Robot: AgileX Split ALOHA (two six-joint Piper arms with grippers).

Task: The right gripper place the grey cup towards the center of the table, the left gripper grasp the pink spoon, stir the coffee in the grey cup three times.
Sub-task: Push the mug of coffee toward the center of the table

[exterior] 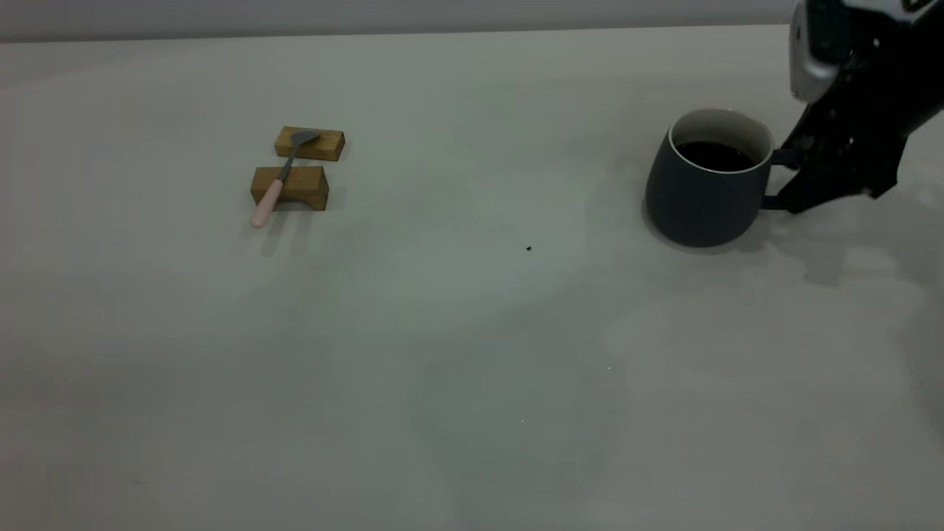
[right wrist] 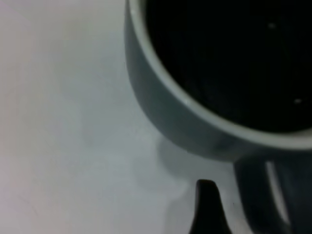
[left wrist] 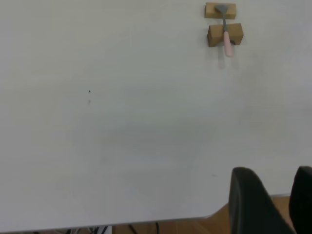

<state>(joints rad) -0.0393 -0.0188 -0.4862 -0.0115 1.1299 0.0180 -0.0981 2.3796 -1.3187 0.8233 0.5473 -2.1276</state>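
Observation:
The grey cup (exterior: 700,199) stands at the table's (exterior: 472,354) right side, with dark coffee (exterior: 714,155) inside. My right gripper (exterior: 782,181) is at the cup's handle (right wrist: 258,195). In the right wrist view one dark finger (right wrist: 207,204) stands beside the handle with a gap of table between them; the other finger is out of view. The pink spoon (exterior: 280,177) lies across two wooden blocks at the left, handle toward the front. My left gripper (left wrist: 275,173) hangs open at the table's edge, far from the spoon (left wrist: 225,34), holding nothing.
The spoon's bowl rests on the far wooden block (exterior: 310,144) and its neck on the near block (exterior: 290,188). A tiny dark speck (exterior: 529,248) marks the table's middle. Bare table stretches between the blocks and the cup.

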